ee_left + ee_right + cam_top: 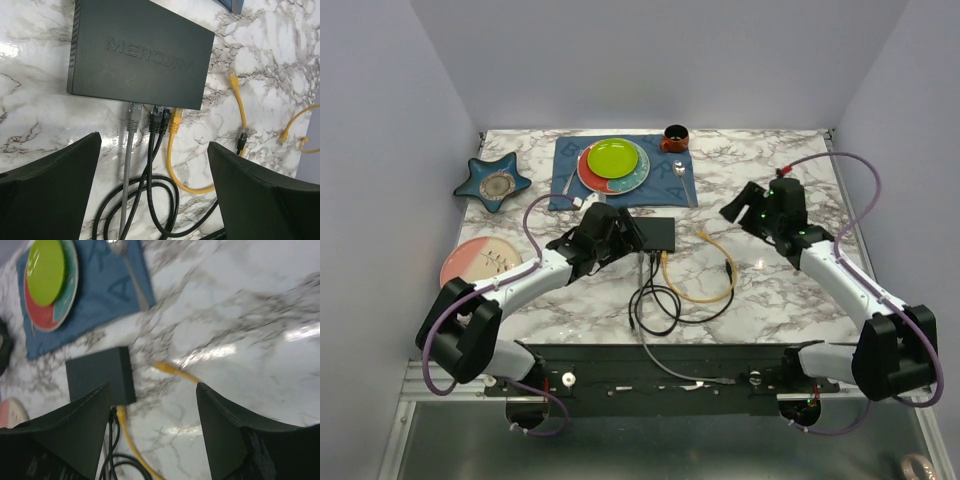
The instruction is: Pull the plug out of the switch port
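Note:
The matte-black switch (657, 233) lies flat at the table's middle, sockets along its near edge. In the left wrist view the switch (135, 50) has a grey plug (134, 111), two black plugs (158, 118) and a yellow plug (175, 119) in its ports. My left gripper (623, 228) is open and empty, above the switch's left end, and the cables lie on the table, below its fingers (55, 185). My right gripper (738, 207) is open and empty, above the table to the right of the switch (97, 375). A loose yellow plug end (165, 367) lies near it.
Yellow cable (705, 295) and black cable loops (655, 305) lie in front of the switch; a grey cable (665, 362) runs to the near edge. Behind are a blue mat (670, 185) with stacked plates (612, 158), a spoon (678, 170), a mug (674, 137); left, a starfish dish (493, 181) and a pink plate (478, 260).

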